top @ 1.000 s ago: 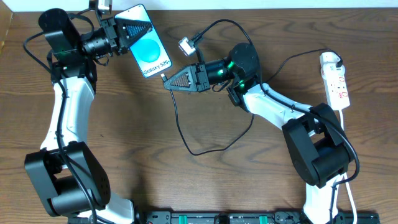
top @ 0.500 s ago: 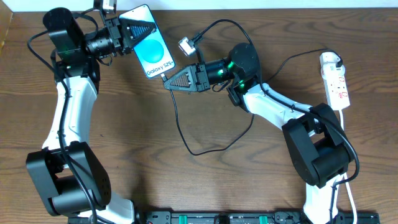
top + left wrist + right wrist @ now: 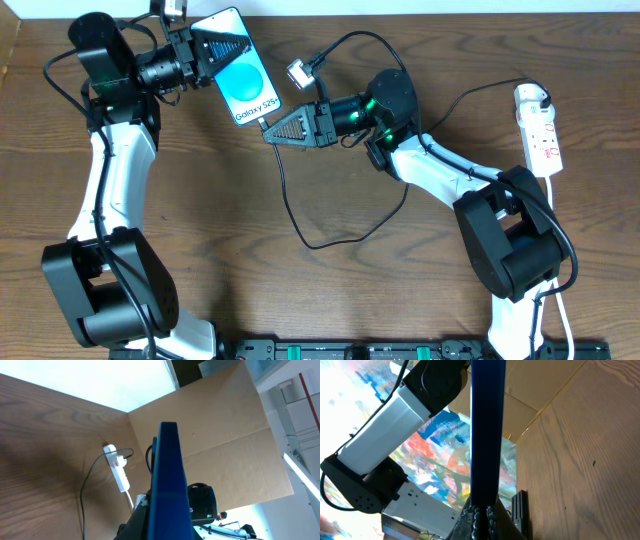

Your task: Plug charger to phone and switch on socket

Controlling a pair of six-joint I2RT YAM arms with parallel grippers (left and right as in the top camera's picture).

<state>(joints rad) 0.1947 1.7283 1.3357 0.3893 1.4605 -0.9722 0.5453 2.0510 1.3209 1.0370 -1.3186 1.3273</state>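
Since a second ago, the left gripper (image 3: 235,47), clamped on the phone (image 3: 248,88), has nudged rightward. The phone's long axis slants toward the right gripper (image 3: 270,132), which pinches the charger (image 3: 288,200) tip at its port. The socket (image 3: 541,130) lies along the bench's (image 3: 400,300) right edge.

Straight ahead of the right gripper (image 3: 481,516), the phone (image 3: 487,425) stood edge-on, a dark blue strip rising from the closed fingertips. To the gripper's left hung the white-and-black left arm (image 3: 385,445); to its right lay the wooden table (image 3: 580,465), with cardboard (image 3: 530,390) beyond.
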